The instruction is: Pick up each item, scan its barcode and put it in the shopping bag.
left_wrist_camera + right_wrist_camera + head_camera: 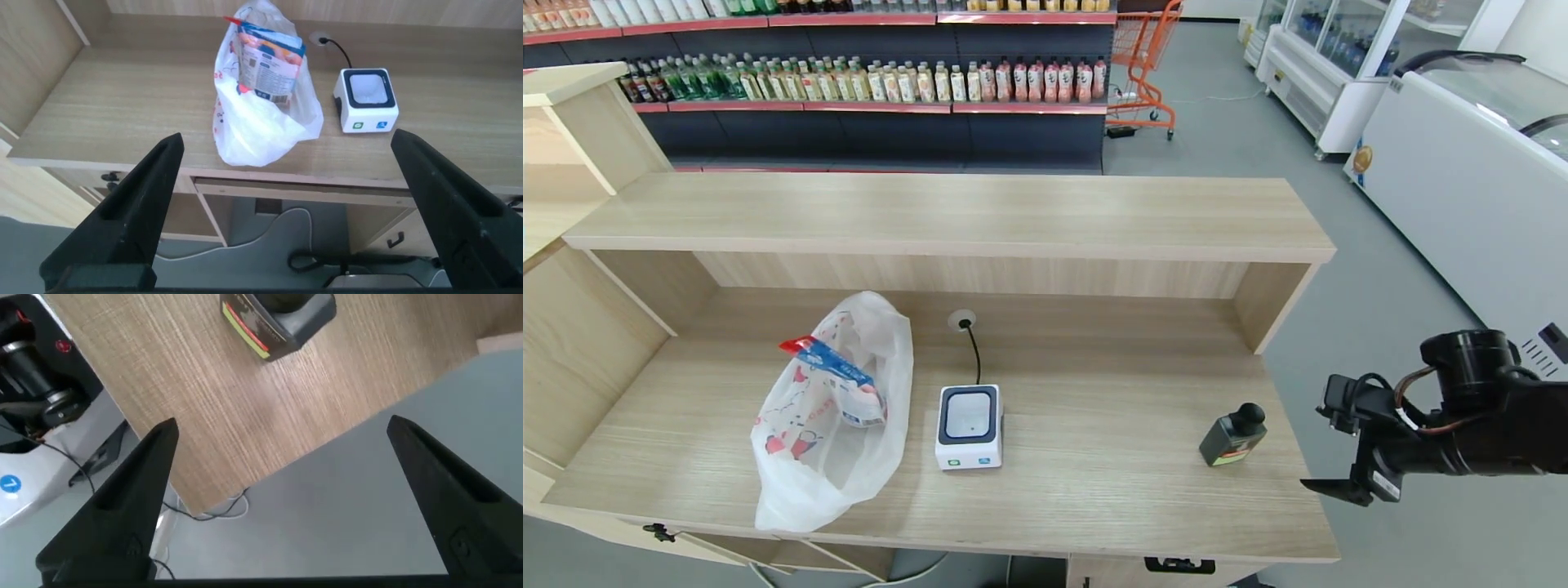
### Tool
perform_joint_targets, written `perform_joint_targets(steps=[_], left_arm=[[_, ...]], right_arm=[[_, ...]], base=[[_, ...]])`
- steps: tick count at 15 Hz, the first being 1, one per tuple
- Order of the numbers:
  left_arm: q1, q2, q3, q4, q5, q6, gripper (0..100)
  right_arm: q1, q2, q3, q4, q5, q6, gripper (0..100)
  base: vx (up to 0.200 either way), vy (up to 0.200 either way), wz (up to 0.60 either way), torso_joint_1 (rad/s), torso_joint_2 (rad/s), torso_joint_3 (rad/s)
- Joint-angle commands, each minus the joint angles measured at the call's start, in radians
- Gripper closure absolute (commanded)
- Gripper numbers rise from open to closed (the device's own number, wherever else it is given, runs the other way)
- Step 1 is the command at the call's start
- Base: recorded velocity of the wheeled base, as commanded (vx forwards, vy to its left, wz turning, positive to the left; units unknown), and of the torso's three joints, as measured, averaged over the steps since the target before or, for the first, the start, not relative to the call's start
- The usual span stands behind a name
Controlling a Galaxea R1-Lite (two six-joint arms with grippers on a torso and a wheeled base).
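A: How many items are counted on the desk (1094,474)?

B: One bottle (1232,437) is seen near the desk's right end, well apart from the one scanner (969,425) at the middle. One bag (825,461) is laid just left of the scanner. One packet (849,388) is seen inside it, its top poking out of the mouth.

A: And the tools?

B: Two are counted. The left tool (282,220) is spread wide and empty, placed off the desk's front edge, facing bag and scanner. The right tool (274,510) is likewise spread wide and empty, placed beyond the desk's right front corner, near the bottle but apart from it.

A: Anything else?

B: One cable (973,351) is run from the scanner to a hole in the desk.
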Motion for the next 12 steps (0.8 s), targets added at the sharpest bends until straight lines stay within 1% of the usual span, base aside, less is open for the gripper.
perform_joint_targets(steps=[1, 2, 6, 10, 11, 12], left_arm=[[0.000, 0.002, 0.000, 0.000, 0.000, 0.000, 0], [0.000, 0.002, 0.000, 0.000, 0.000, 0.000, 0], [0.000, 0.002, 0.000, 0.000, 0.000, 0.000, 0], [0.000, 0.002, 0.000, 0.000, 0.000, 0.000, 0], [0.000, 0.002, 0.000, 0.000, 0.000, 0.000, 0], [0.000, 0.002, 0.000, 0.000, 0.000, 0.000, 0]], right_arm=[[0.003, 0.058, -0.024, 0.000, 0.022, -0.020, 0], [0.006, 0.070, -0.032, 0.003, 0.045, -0.022, 0], [0.030, 0.115, -0.070, 0.006, 0.080, -0.049, 0], [0.049, 0.161, -0.093, 0.005, 0.100, -0.063, 0], [0.050, 0.169, -0.103, 0.005, 0.100, -0.063, 100], [0.055, 0.179, -0.112, 0.003, 0.100, -0.062, 100]], base=[[0.000, 0.000, 0.00, 0.000, 0.00, 0.000], [0.000, 0.000, 0.00, 0.000, 0.00, 0.000], [0.000, 0.000, 0.00, 0.000, 0.00, 0.000], [0.000, 0.000, 0.00, 0.000, 0.00, 0.000], [0.000, 0.000, 0.00, 0.000, 0.00, 0.000], [0.000, 0.000, 0.00, 0.000, 0.00, 0.000]])
